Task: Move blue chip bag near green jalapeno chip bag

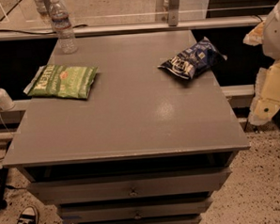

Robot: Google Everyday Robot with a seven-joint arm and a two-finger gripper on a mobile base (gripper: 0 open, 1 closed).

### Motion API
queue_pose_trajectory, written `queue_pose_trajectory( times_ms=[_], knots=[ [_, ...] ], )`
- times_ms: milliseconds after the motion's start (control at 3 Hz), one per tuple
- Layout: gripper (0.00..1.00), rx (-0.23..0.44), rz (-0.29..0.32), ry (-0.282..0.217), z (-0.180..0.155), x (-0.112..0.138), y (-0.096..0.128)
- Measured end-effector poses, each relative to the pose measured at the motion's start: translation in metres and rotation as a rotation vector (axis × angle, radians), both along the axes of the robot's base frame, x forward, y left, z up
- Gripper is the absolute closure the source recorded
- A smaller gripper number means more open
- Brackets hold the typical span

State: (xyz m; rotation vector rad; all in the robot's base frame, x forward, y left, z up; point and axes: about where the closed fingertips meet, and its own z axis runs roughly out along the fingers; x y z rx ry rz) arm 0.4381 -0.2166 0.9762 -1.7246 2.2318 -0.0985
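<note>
The hand (pixel 266 106) hangs beside the table's (pixel 131 123) right edge.

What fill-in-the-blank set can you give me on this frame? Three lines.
1. The blue chip bag lies near the table's ____ edge as viewed.
2. The ____ stands upright behind the green jalapeno chip bag.
3. The gripper hangs off the table, nearest the blue chip bag, touching ____ bag.
Missing: right; water bottle; neither.

Glossy blue chip bag (pixel 192 59), matt table (pixel 131 119)
</note>
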Motion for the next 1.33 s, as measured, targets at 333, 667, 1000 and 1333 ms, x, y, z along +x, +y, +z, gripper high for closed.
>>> queue_pose_trajectory(
  times_ms=[333,667,1000,1333],
  knots=[
    [0.0,0.0,0.0,0.0,0.0,0.0,0.0],
    [0.0,0.028,0.018,-0.021,-0.001,0.001,0.0],
    [0.0,0.084,0.048,-0.049,-0.025,0.004,-0.002],
    [0.0,0.153,0.066,-0.145,-0.056,0.049,-0.009]
  ],
)
